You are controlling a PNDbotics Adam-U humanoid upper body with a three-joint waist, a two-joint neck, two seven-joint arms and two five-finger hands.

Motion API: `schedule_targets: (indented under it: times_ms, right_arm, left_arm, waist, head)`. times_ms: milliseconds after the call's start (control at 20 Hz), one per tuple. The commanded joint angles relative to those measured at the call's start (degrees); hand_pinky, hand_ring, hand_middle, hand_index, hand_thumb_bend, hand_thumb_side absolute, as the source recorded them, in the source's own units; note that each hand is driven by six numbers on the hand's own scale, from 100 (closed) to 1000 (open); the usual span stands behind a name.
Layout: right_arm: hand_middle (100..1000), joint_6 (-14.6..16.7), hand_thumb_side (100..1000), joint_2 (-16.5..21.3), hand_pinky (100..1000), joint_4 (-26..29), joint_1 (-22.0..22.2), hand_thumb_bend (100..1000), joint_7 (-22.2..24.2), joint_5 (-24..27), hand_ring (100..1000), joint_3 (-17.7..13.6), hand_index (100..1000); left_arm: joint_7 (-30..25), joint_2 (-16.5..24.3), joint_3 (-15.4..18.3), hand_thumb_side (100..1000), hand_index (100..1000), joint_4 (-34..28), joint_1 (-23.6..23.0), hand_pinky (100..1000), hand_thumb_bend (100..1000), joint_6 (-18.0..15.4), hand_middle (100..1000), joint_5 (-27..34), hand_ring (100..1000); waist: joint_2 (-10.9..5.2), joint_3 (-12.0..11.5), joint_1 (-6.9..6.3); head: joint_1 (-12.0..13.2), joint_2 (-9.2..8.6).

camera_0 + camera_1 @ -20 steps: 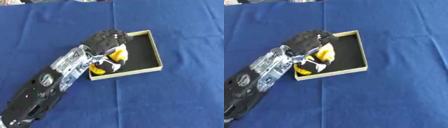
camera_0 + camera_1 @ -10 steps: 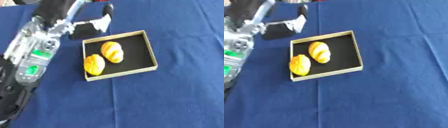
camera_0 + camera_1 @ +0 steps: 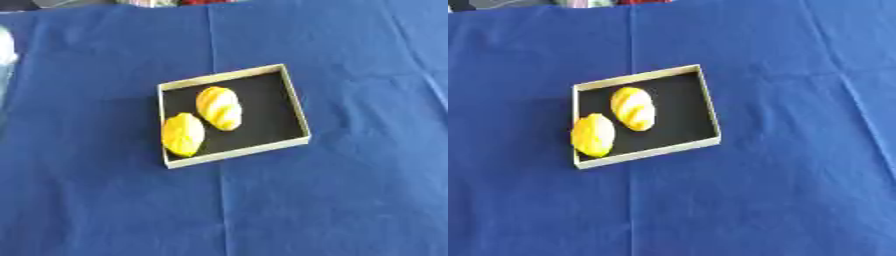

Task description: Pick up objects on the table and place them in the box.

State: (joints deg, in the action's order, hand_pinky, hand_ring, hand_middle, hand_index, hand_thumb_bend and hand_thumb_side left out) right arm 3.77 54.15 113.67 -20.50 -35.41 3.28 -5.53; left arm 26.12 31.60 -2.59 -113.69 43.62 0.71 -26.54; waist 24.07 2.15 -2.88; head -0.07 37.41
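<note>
The left arm has withdrawn; only a bit of the left hand shows, at the left edge of the left eye view, so the hands' state cannot be told. Two yellow objects [image 3: 219,107] [image 3: 183,134] lie side by side in the box [image 3: 297,107] mid-table; no other objects show on the blue cloth [image 3: 350,200], so the task looks finished

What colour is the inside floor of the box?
Black, with pale cream walls; the box shows best in the left eye view.

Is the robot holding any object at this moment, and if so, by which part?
Nothing is held. Only a bit of the left hand shows, at the left edge of the left eye view. Both yellow pieces lie inside the box on the blue cloth.
</note>
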Motion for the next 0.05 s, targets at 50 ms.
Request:
schedule_targets:
  times_ms: [50]
  right_arm:
    - [786,2.8,855,1.0,811,0.9,0.1,100,-0.8,-1.4,892,-1.5,818]
  left_arm:
    - [6.2,3.5,3.8,637,786,-0.9,-1.9,919,100,-2.6,756,3.5,799]
  waist:
    - [-0.93,-0.1,0.56]
  head:
    - [0.6,-1.14]
